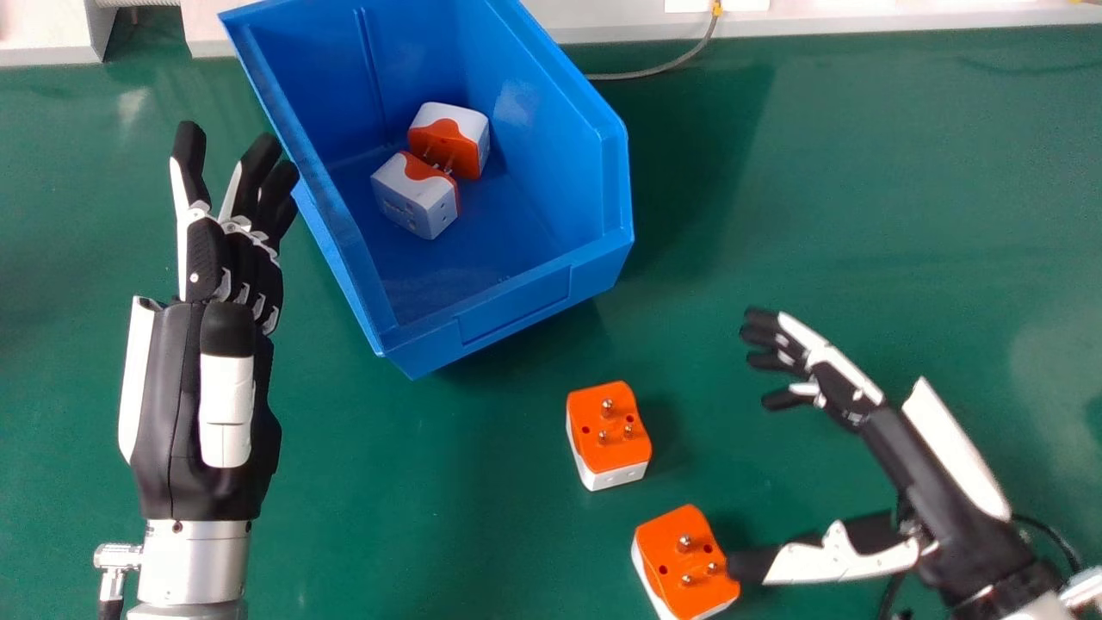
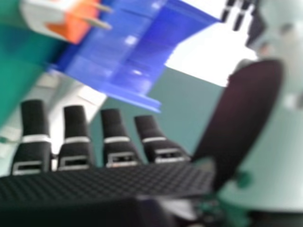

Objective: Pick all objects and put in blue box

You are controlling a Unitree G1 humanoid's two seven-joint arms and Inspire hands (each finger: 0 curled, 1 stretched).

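One R hand (image 1: 934, 508), wide open

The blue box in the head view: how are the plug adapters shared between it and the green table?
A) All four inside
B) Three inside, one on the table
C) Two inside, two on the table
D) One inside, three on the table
C: one adapter and another lie in the blue box; two adapters rest prongs-up on the green table.

two plugs (image 1: 415, 198) in box (image 1: 517, 305), two plugs (image 1: 616, 444) before
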